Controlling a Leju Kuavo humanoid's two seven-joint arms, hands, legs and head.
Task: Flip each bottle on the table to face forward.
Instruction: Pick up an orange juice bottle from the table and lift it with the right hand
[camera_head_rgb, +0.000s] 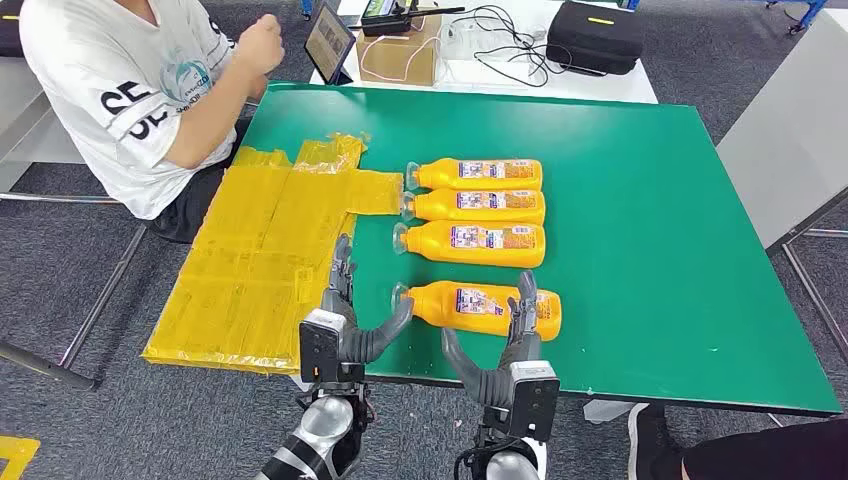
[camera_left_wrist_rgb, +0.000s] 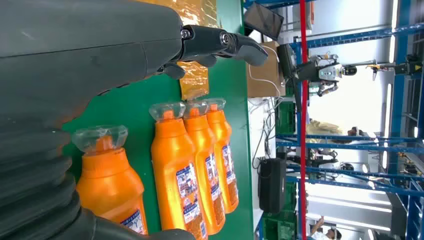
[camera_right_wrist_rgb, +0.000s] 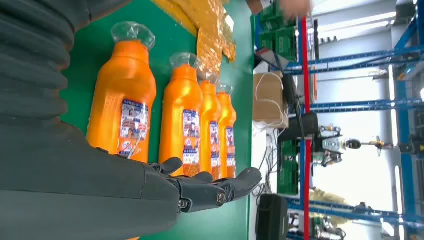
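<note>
Head view: you see four orange bottles lying on the green surface (camera_head_rgb: 640, 200). The nearest bottle (camera_head_rgb: 480, 306) lies at lower centre, label up, cap toward the left. The left robot hand (camera_head_rgb: 345, 320) sits released by the cap; the right robot hand (camera_head_rgb: 510, 345) is released, its fingers (camera_head_rgb: 526, 300) resting over the bottle's base end. Judged step: the last bottle appears already turned, so your next move likely calls for lifting both hands clear. Yellow sheets (camera_head_rgb: 260, 260) lie at left, beside a seated person (camera_head_rgb: 140, 90).

Left wrist view: the transparent cap (camera_left_wrist_rgb: 99, 138) is empty; the bottle is opaque, so you cannot tell its contents.

Right wrist view: all four labels face up.
</note>
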